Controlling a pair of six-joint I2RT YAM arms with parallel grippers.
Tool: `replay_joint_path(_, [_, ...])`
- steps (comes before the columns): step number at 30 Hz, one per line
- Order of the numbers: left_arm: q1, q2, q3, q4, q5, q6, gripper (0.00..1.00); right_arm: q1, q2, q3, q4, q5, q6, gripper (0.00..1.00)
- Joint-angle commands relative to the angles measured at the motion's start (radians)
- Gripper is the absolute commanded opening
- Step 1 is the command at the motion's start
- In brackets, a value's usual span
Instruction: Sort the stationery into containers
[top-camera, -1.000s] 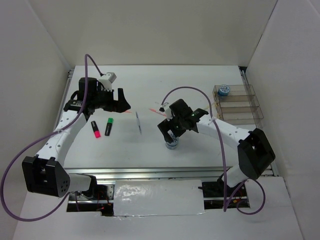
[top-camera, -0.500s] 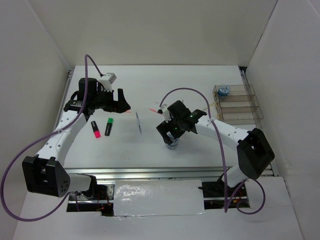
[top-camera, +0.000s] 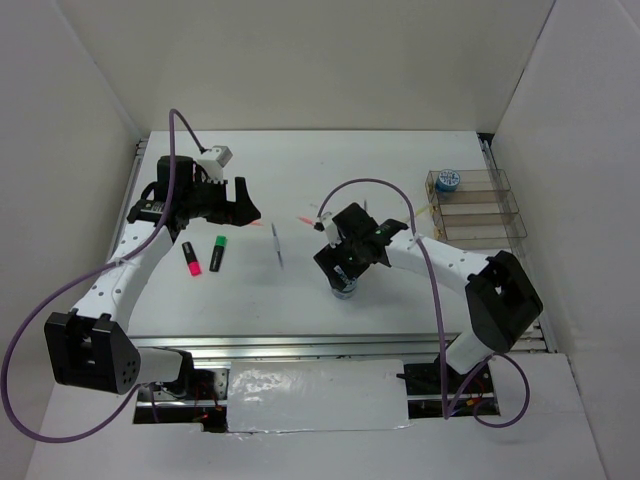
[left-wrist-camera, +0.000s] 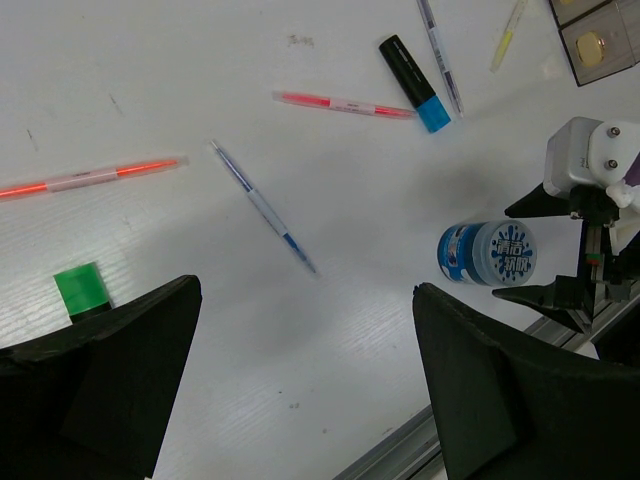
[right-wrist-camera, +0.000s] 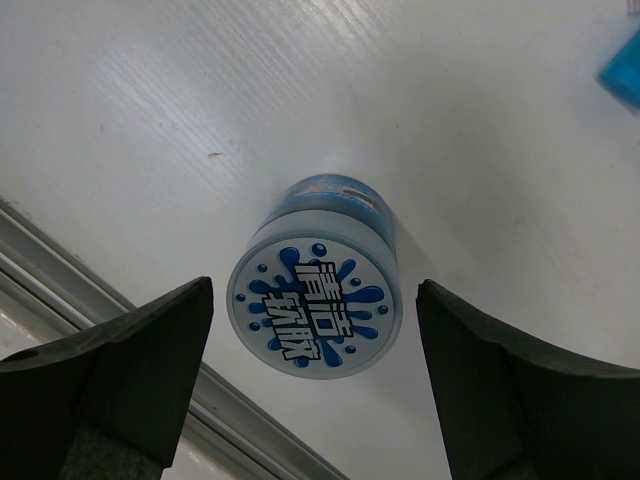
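Tub: round blue-white lidded tub (right-wrist-camera: 315, 310), standing on its flat end on the bench (top-camera: 300, 170), low centre of the top view, printed face up.
Right claw: right claw (right-wrist-camera: 312, 300) directly above the tub, fingers spread wide to either side, touching nothing; tub about centred in the gap in the wrist view.
Step, as judged: descent for a grasp, closing just begun.
Risk of tipping: one finger meeting the rim first on an off-centre descent; a smooth round thing then likely to topple and roll toward the metal rail at the bottom of the frame.
Risk of slipping: closing too high, on the top rim only, and the curved wall squirting out of the pinch.
Risk of a hard stop: descent too deep, fingertips striking the bench.
Destination: clear organiser tray (top-camera: 480, 205), right side of the top view, well apart from the tub; another blue-white tub (top-camera: 447, 181) already in its uppermost compartment. A long carry, so a loose hold likely to fail on the way, or a clip against the tray wall at release.
Left claw: left claw (left-wrist-camera: 305, 400) spread and empty, upper left of the top view, well apart from the right arm; little chance of a clash.
Nearby: silver pen (left-wrist-camera: 263, 207) and blue-capped highlighter (left-wrist-camera: 415, 70), both clear of the tub.
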Motion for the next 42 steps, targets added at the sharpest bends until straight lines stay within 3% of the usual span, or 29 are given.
replay_joint_path(1, [0.006, 0.009, 0.010, 0.027, 0.026, -0.015, 0.99, -0.005, 0.012, 0.014, -0.015, 0.003, -0.012, 0.87])
replay_joint_path(14, [0.007, 0.032, 0.034, 0.018, 0.026, 0.001, 0.99, -0.046, -0.026, 0.054, -0.067, -0.012, -0.028, 0.56])
replay_joint_path(20, [0.007, 0.044, 0.056, 0.004, 0.020, 0.016, 0.99, -0.221, -0.124, 0.179, -0.179, -0.023, -0.102, 0.40])
replay_joint_path(26, [0.001, 0.061, 0.094, 0.012, 0.011, 0.028, 0.99, -0.524, -0.098, 0.406, -0.271, 0.014, -0.203, 0.38])
replay_joint_path(34, [0.001, 0.090, 0.122, 0.058, 0.011, 0.019, 0.99, -0.874, 0.176, 0.806, -0.329, 0.015, -0.226, 0.37])
replay_joint_path(42, [0.004, 0.127, 0.152, 0.101, 0.017, 0.005, 0.99, -0.961, 0.445, 1.138, -0.391, 0.017, -0.228, 0.36])
